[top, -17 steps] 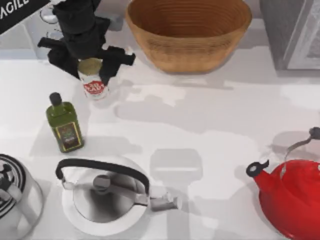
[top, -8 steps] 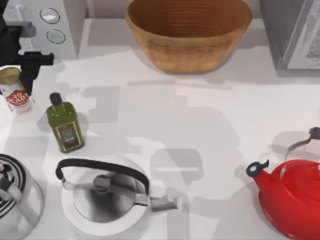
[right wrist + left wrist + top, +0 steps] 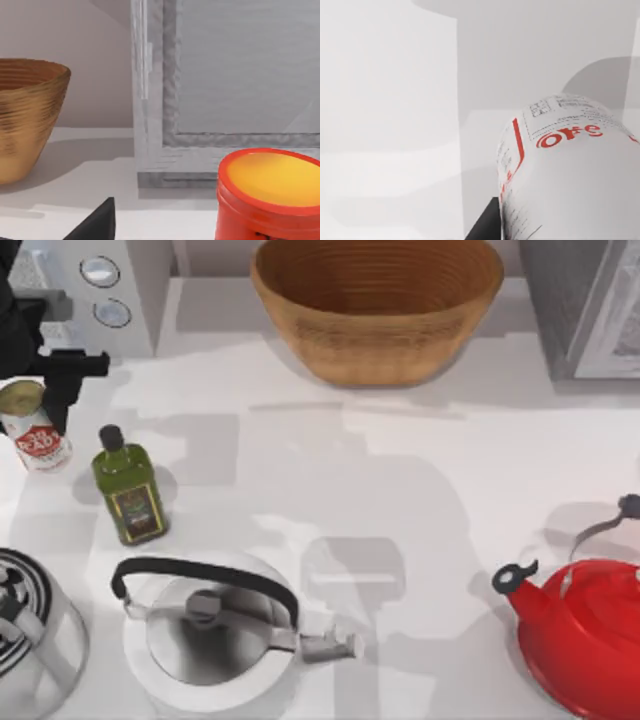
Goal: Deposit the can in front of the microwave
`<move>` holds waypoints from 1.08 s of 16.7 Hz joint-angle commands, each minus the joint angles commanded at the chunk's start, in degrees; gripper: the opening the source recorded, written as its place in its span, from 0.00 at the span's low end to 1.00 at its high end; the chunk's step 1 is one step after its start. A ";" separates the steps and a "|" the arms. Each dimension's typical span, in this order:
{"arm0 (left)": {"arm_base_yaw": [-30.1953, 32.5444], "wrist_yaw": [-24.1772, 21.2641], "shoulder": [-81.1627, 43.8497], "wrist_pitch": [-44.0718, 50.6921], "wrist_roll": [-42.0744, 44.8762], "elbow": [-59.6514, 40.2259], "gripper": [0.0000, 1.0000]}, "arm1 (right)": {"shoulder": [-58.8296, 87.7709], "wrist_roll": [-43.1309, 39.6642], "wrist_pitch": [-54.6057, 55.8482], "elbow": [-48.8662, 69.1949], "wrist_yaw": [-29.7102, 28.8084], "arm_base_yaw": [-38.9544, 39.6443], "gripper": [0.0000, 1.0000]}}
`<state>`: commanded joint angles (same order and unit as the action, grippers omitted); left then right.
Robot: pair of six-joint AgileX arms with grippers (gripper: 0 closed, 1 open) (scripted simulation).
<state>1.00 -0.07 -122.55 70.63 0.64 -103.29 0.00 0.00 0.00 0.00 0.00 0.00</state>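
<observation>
At the far left edge of the table, our left gripper point(image 3: 28, 390) holds the small white tin can with the red label and dull gold top point(image 3: 32, 426), its black fingers point(image 3: 66, 375) clamped on the can's upper part. The can is upright. It is just in front of the light grey-white boxy microwave with two round silver dials point(image 3: 110, 290), at the back left corner. From the left wrist camera the can's white side with red lettering point(image 3: 570, 170) sits close up, the pale tabletop beside it.

A green oil bottle with a black cap point(image 3: 128, 486) stands just to the right of the can, apart from it. A woven brown basket point(image 3: 376, 302) sits at the back centre.

Right arm: a black fingertip point(image 3: 97, 222) shows in the right wrist view; we cannot tell whether those fingers are apart or together.
</observation>
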 joint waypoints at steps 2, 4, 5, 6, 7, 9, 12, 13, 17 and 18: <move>0.00 0.00 0.00 0.00 0.00 0.00 0.00 | 0.00 0.00 0.00 0.00 0.00 0.00 1.00; 0.00 0.00 0.00 0.00 0.00 0.00 0.08 | 0.00 0.00 0.00 0.00 0.00 0.00 1.00; 0.00 0.00 0.00 0.00 0.00 0.00 0.15 | 0.00 0.00 0.00 0.00 0.00 0.00 1.00; 0.00 0.00 0.00 0.00 0.00 0.00 0.23 | 0.00 0.00 0.00 0.00 0.00 0.00 1.00; 0.00 0.00 0.00 0.00 0.00 0.00 0.30 | 0.00 0.00 0.00 0.00 0.00 0.00 1.00; 0.00 0.00 0.00 0.00 0.00 0.00 0.45 | 0.00 0.00 0.00 0.00 0.00 0.00 1.00; 0.00 0.00 0.00 0.00 0.00 0.00 0.68 | 0.00 0.00 0.00 0.00 0.00 0.00 1.00; 0.00 0.00 0.00 0.00 0.00 0.00 0.75 | 0.00 0.00 0.00 0.00 0.00 0.00 1.00; 0.00 0.00 0.00 0.00 0.00 0.00 1.00 | 0.00 0.00 0.00 0.00 0.00 0.00 1.00; 0.00 0.00 0.00 0.00 0.00 0.00 1.00 | 0.00 0.00 0.00 0.00 0.00 0.00 1.00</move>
<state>1.00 -0.07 -122.55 70.63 0.64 -103.29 0.00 0.00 0.00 0.00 0.00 0.00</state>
